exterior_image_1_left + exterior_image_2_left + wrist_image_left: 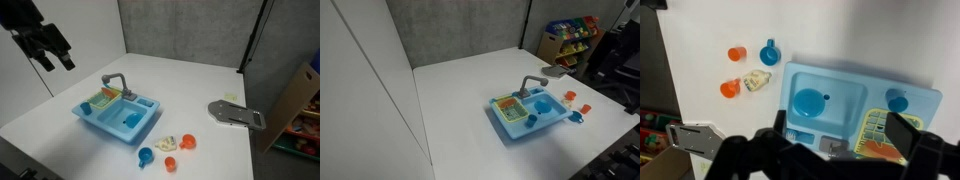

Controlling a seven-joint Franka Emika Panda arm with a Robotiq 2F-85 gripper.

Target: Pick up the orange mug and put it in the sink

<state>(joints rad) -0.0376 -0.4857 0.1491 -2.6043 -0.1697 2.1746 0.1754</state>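
The orange mug (188,142) stands on the white table in front of the sink; it also shows in another exterior view (570,96) and in the wrist view (730,88). The light blue sink (97,120) with a grey faucet (117,80) shows in both exterior views (513,131) and in the wrist view (855,72). My gripper (55,50) hangs high above the table's far left, well away from the mug. In the wrist view the gripper (840,140) is open and empty, looking down over the sink.
A blue mug (146,156), a smaller paler orange piece (170,163) and a cream item (167,144) lie near the orange mug. A grey flat object (238,115) lies further right. A blue disc (808,103) sits in the sink basin. Shelves with coloured items (570,35) stand beyond the table.
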